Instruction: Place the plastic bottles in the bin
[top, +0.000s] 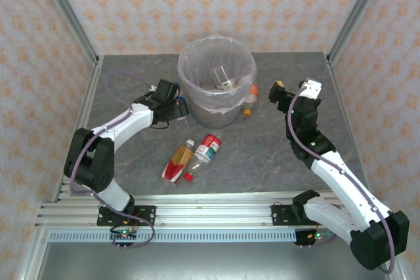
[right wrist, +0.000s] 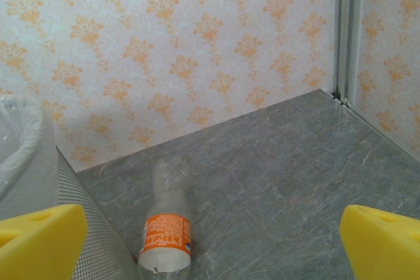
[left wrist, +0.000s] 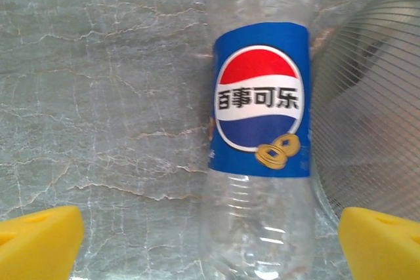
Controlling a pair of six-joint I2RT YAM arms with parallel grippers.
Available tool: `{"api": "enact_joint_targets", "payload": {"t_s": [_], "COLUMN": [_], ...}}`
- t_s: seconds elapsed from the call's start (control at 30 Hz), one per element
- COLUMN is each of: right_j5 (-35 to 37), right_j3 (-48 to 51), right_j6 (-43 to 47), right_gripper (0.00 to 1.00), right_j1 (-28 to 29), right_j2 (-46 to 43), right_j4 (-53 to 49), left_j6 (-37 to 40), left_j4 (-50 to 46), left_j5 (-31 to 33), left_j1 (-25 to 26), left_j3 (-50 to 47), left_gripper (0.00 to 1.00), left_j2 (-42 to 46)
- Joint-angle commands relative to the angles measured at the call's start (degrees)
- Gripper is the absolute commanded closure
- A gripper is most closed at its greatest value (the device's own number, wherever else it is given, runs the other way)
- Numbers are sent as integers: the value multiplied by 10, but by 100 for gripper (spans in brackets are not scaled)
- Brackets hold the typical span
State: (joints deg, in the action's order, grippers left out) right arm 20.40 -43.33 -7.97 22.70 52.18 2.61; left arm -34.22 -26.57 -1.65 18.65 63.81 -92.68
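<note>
We see the round grey bin [top: 211, 115] far back on the grey stone bench [top: 275, 162], a clear plastic bottle [top: 226, 82] in it. A blue-label bottle [left wrist: 262, 129] lies just left, an orange-label bottle [right wrist: 167, 240] just right, a red-label bottle [top: 207, 148] and a yellow-and-red bottle [top: 178, 162] in front.

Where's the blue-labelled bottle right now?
In the left wrist view, the bottle lies on the table just left of the bin, ahead of the open left gripper.

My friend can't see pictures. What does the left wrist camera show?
A clear plastic bottle with a blue label and a red, white and blue round logo lies on the grey table. The left tool is open, one yellow fingertip at each bottom corner, either side of the bottle. The grey mesh wall of the bin is at the right.
</note>
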Motion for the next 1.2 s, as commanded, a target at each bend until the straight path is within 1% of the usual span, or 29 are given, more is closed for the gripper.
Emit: {"api": "enact_joint_targets", "payload": {"t_s": [0.0, 0.1, 0.23, 0.47, 0.53, 0.67, 0.7, 0.8, 1.0, 1.17], "right_j5": [19, 18, 15, 9, 9, 9, 8, 6, 0, -1], "right_j3": [4, 7, 9, 8, 10, 14, 15, 15, 13, 13], "right_j6": [-12, -18, -21, -27, -31, -36, -37, -40, -45, -41], "right_gripper": [1, 1, 1, 1, 1, 1, 1, 1, 1, 1], "right_j1": [-5, -8, -9, -9, -10, -11, -10, -11, -11, -12], "right_j2": [-18, -23, -26, -29, -29, -27, -26, -20, -12, -12], "right_j4": [11, 11, 7, -4, -5, 0, 3, 7, 10, 9], "left_j6": [15, 33, 21, 21, 25, 33, 48, 60, 69, 74], "left_j4": [2, 14, 60, 72, 66, 31, 23, 10, -22, -48], "left_j5": [-71, -126, -166, -192, -187, -158, -154, -162, -143, -90], "left_j1": [-22, -30, -50, -65, -65, -65, -65, -64, -62, -63], "left_j3": [19, 31, 22, 35, 39, 60, 66, 82, 107, 107], "left_gripper": [0, 0, 0, 0, 0, 1, 1, 3, 8, 9], "left_j2": [-22, -49, -67, -101, -110, -128, -134, -152, -188, -183]}}
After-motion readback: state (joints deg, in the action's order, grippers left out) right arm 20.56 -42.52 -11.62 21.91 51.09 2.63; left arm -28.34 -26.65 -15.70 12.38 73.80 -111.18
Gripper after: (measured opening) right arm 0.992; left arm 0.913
